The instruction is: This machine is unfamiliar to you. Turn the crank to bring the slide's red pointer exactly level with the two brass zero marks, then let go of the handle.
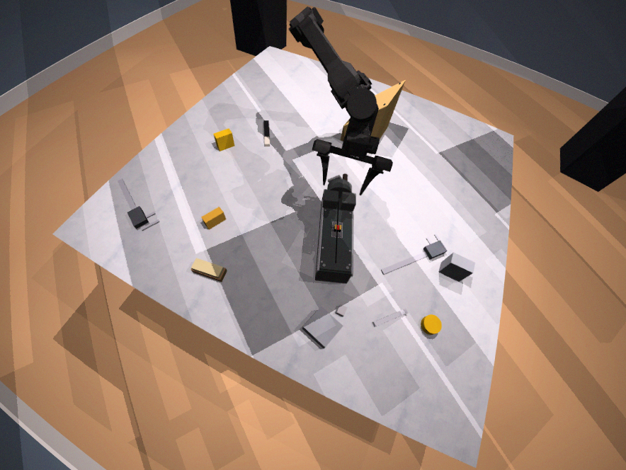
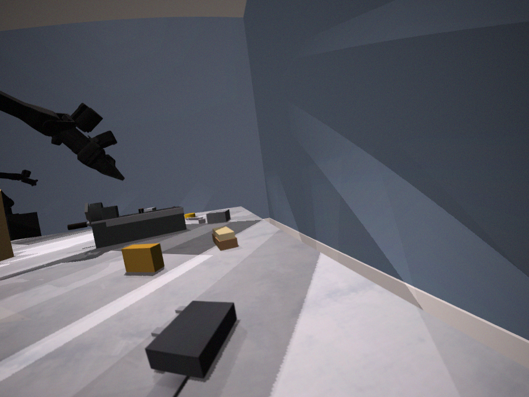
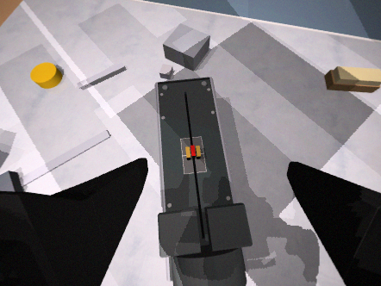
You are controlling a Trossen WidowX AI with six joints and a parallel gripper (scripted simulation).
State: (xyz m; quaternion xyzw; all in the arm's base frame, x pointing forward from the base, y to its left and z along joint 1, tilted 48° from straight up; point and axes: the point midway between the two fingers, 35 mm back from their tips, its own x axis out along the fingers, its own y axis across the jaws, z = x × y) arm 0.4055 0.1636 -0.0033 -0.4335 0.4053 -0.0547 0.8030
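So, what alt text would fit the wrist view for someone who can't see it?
Open gripper fingers flank a dark machine, seen from above, its red pointer between two brass marks and looking roughly level with them. A yellow disc and gray pieces lie beyond; the crank handle is out of view.

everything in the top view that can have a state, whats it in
gripper: open, nothing between its fingers
crank handle: let go
red pointer: between the two brass marks, looks about level
two-layer block: lying flat
yellow disc: lying flat
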